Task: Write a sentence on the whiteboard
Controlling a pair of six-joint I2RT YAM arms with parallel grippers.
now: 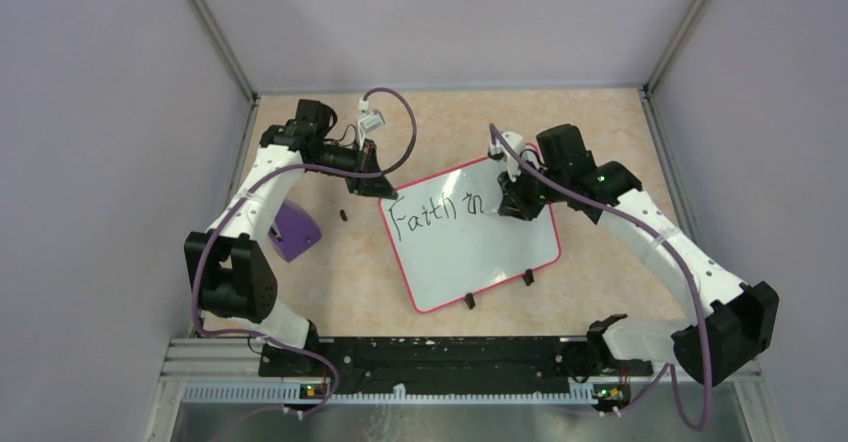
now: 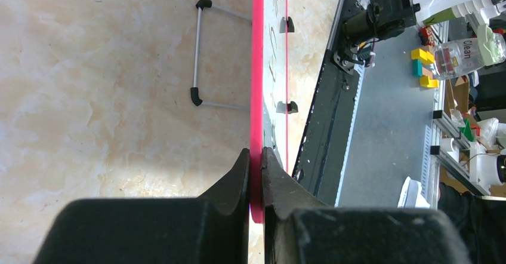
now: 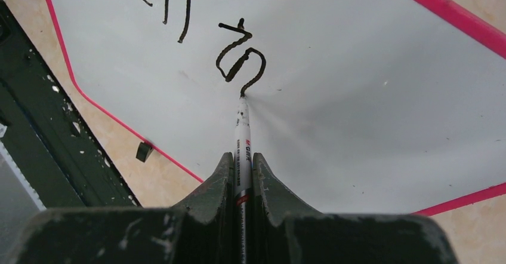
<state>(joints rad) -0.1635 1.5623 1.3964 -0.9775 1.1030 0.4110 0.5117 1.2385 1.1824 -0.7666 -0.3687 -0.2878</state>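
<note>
My left arm [image 1: 250,197] reaches forward and bends inward. Its left gripper [image 2: 255,156] is pinched tight on the rim of the whiteboard [image 2: 257,67], one finger on each face of the edge. My right arm [image 1: 650,227] curls in from the outer side, and my right gripper [image 3: 241,159] is clamped around the marker [image 3: 243,132], whose tip pokes out straight ahead of the fingertips.

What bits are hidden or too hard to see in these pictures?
1. Right wrist view: the top edge cuts off the sentence; only its last strokes show above the marker.
2. Left wrist view: the whiteboard is edge-on, so its writing is unreadable.
3. Top view: the right gripper hides the marker, and the left arm covers part of the purple block.
</note>
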